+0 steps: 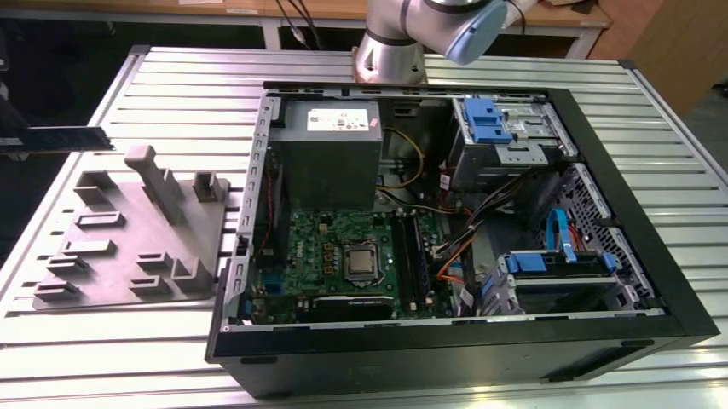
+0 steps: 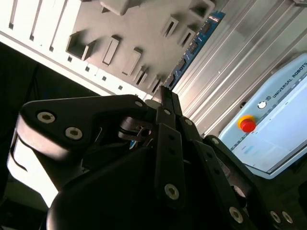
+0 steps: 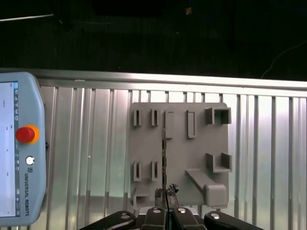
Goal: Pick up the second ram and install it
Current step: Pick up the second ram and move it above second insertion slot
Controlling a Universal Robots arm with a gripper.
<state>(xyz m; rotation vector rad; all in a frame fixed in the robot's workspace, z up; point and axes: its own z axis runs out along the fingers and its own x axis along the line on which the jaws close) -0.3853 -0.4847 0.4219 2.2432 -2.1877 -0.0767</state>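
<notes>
The second ram is a slim dark stick held level in the air at the exterior view's far left, above the grey holder tray. My gripper is shut on one end of it at that picture's edge. In the second wrist view the ram runs as a blue-green strip out from the closed black fingers, over the tray. In the first wrist view the ram appears edge-on as a thin line above the gripper and over the tray.
The open computer case lies on the slatted metal table, with the motherboard, processor, black memory slots and power supply inside. A teach pendant lies beside the tray. The arm's base stands behind the case.
</notes>
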